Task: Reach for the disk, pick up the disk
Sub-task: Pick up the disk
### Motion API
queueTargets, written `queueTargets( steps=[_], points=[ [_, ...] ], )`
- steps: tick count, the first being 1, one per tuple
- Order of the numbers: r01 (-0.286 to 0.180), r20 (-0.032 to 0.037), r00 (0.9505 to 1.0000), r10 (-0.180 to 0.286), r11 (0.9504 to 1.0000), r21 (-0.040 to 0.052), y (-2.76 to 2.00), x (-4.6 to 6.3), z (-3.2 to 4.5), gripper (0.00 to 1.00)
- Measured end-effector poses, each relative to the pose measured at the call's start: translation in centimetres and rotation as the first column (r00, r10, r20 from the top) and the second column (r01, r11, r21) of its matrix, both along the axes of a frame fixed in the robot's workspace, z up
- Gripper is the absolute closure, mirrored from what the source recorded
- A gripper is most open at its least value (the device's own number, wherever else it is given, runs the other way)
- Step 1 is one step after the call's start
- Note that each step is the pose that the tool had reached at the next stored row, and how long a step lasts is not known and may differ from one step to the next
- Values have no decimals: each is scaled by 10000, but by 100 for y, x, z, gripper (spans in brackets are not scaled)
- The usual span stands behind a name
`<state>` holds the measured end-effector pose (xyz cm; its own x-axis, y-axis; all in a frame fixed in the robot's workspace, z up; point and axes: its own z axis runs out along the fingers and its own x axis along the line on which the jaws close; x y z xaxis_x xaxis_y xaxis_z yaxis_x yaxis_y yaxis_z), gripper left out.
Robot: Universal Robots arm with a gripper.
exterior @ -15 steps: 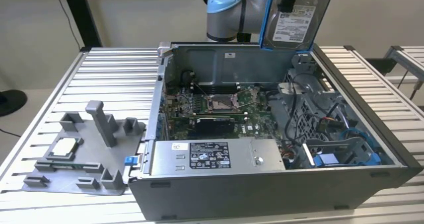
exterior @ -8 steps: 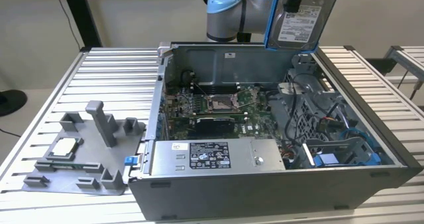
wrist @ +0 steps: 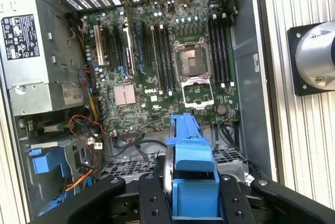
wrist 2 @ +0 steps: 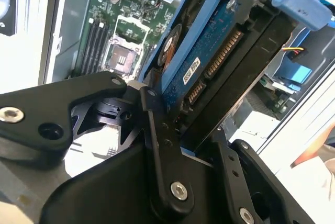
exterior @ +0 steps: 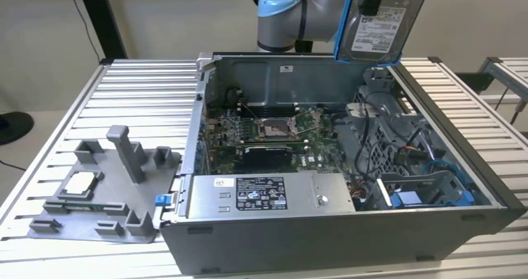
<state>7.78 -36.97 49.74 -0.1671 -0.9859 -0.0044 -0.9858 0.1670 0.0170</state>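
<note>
Here my gripper (wrist 2: 180, 130) is clamped on the disk (exterior: 381, 20), holding it upright, long axis vertical, above the open computer case (exterior: 347, 229).

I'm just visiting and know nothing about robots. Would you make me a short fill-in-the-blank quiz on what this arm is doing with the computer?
1. The gripper is shut on the ____, which it holds above the open computer case.
2. The plastic frame around the disk is coloured ____.
3. On the motherboard, the processor socket is ____.
4. The grey fixture with upright posts sits on the table, ____ the case.

Missing words: disk; blue; empty; outside
</note>
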Motion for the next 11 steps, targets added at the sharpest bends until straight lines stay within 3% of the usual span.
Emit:
queueTargets(
  steps=[11],
  points=[
    [-1,0,10000,1,10000,0,-20,5,0,100]
  ],
)
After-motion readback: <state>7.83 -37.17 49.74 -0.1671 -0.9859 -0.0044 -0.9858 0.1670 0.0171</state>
